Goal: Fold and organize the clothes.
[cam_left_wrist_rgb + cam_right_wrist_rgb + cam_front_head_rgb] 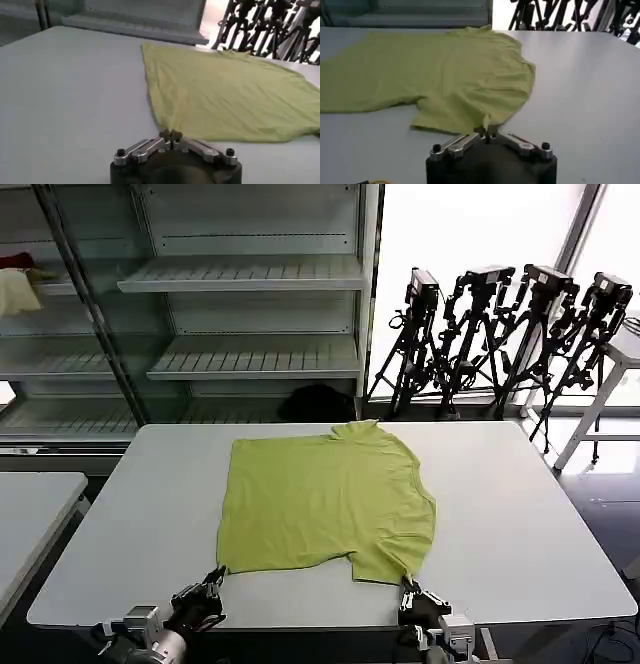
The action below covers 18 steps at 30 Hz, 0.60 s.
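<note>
The lime yellow-green T-shirt (320, 504) lies flat on the white table (520, 524), collar toward the right. One sleeve sticks out toward the near side, so the shirt's near edge is stepped. My left gripper (215, 576) is at the shirt's near left corner. In the left wrist view the gripper (170, 135) is shut, with the shirt (225, 95) drawn to a point between its tips. My right gripper (408, 584) is at the near right corner. In the right wrist view that gripper (487, 131) is shut on a pinch of the shirt's (445, 75) near sleeve.
Empty metal shelves (250, 284) stand behind the table, with a cream-and-red cloth bundle (15, 284) on a left shelf. Black camera tripods (500, 334) stand at the back right. A second white table (30, 514) sits to the left.
</note>
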Available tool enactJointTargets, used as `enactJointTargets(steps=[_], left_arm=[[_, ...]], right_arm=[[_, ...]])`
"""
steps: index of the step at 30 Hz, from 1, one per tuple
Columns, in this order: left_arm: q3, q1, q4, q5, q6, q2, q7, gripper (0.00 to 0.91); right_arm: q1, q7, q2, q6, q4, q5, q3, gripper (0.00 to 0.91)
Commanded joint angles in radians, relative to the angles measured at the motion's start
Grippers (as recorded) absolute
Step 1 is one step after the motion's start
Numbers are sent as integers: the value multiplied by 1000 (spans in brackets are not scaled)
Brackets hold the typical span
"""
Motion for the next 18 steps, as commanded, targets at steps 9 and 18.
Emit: enactJointTargets(steps=[9,18], left_arm=[[-5,-104,-74,-62,-23,16,-35,0],[51,-330,28,-84,-3,1,-85,0]], right_arm=[[55,-104,-73,-2,73,4,136,0],[342,-351,-122,-14,-143,-2,123,0]])
